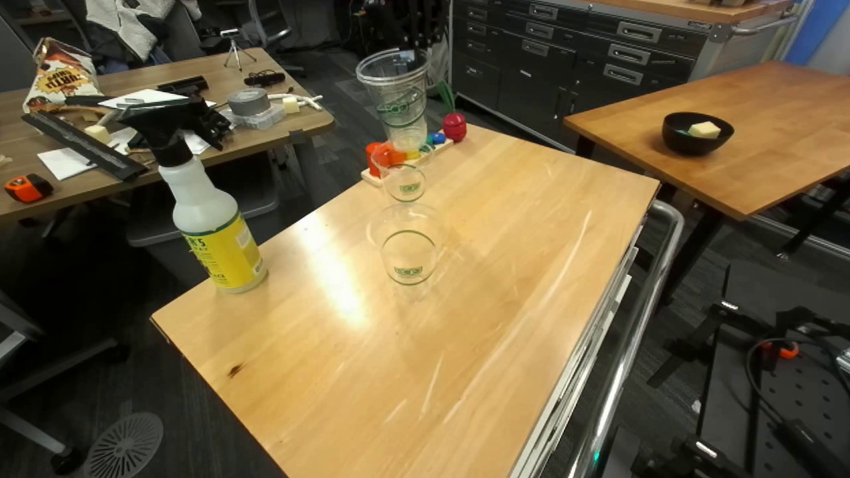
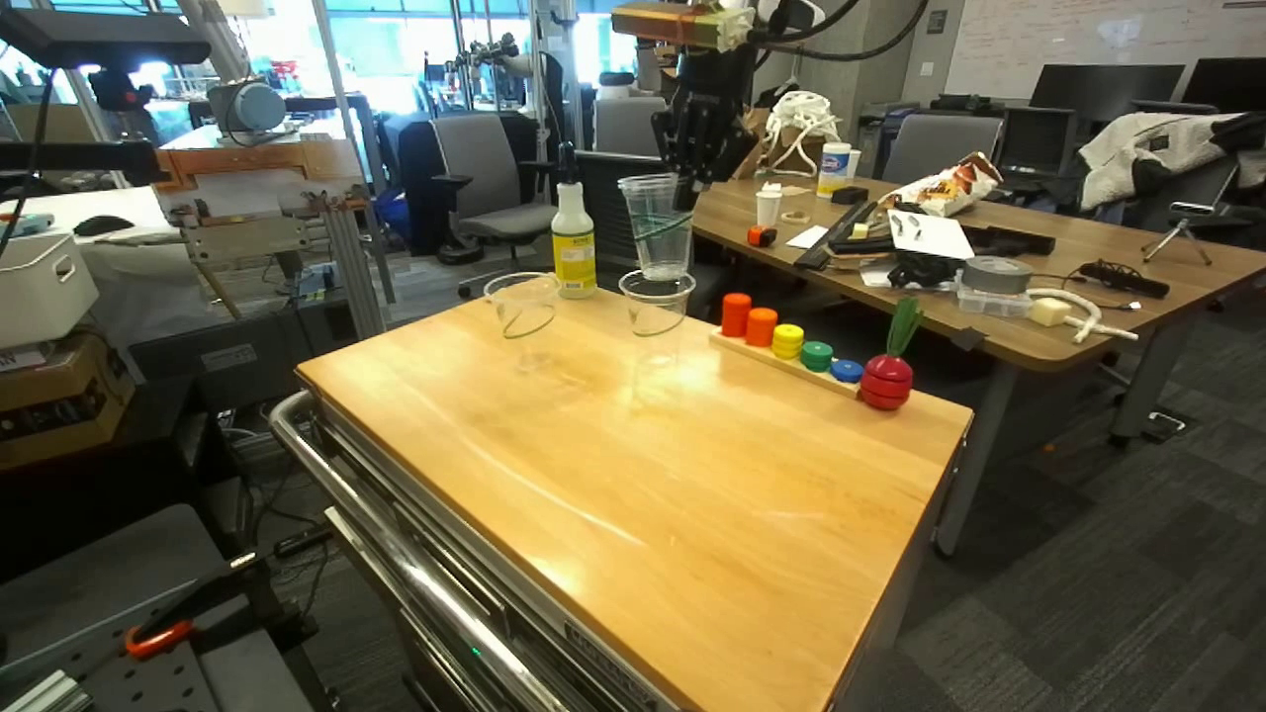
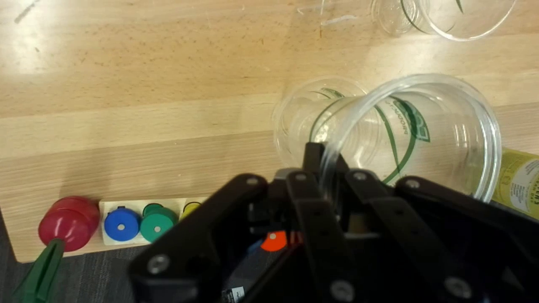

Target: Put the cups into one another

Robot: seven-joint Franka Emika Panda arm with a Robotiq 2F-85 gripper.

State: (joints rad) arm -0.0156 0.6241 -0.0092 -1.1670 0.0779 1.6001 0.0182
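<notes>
At upper middle in an exterior view, our pincer (image 2: 685, 190) clamps nested clear tumblers (image 2: 655, 229) by the rim; two more tumblers (image 2: 657, 307) stand lower. We judge them light, flexible, slippery: pinch rims gently.

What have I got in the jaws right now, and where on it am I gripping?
A stack of nested clear cups. The jaws pinch its side wall at the rim, one inside the mouth and one outside.
</notes>
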